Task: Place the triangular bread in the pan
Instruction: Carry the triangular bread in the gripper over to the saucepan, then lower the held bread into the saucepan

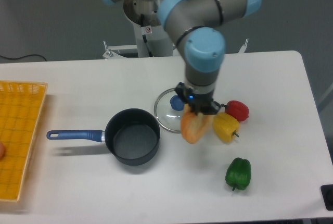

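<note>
Carry step, mid-transfer. Gripper (196, 111) clamped on top edge of triangular bread (195, 127), bread hanging point-down, clear of the table, over the right rim of glass lid (171, 110). Jaws mostly hidden by the wrist; closed on the bread as far as visible.

Pan (133, 136) to the left of the bread, empty, upright, blue handle (74, 135) pointing left. Bread not yet above the pan mouth.

To do well: keep height enough to clear the lid knob (177, 102) and the near pan rim; travel left and slightly toward camera until centred over the bowl; lower before release so the bread drops flat, not propped on the rim. Avoid nudging the pan, likely light and easy to slide. Risk judged: bread hangs long, tip could catch the rim if lowered early.

Surface: white table (78, 83), matte, no marks. 3 peppers right of the gripper: yellow pepper (226, 126) just beside the bread, red pepper (237, 110) behind it, green pepper (238, 173) nearer camera, apart. Yellow tray (18, 130) at left edge. Robot base (151, 23) at back of table, grey floor beyond.
</note>
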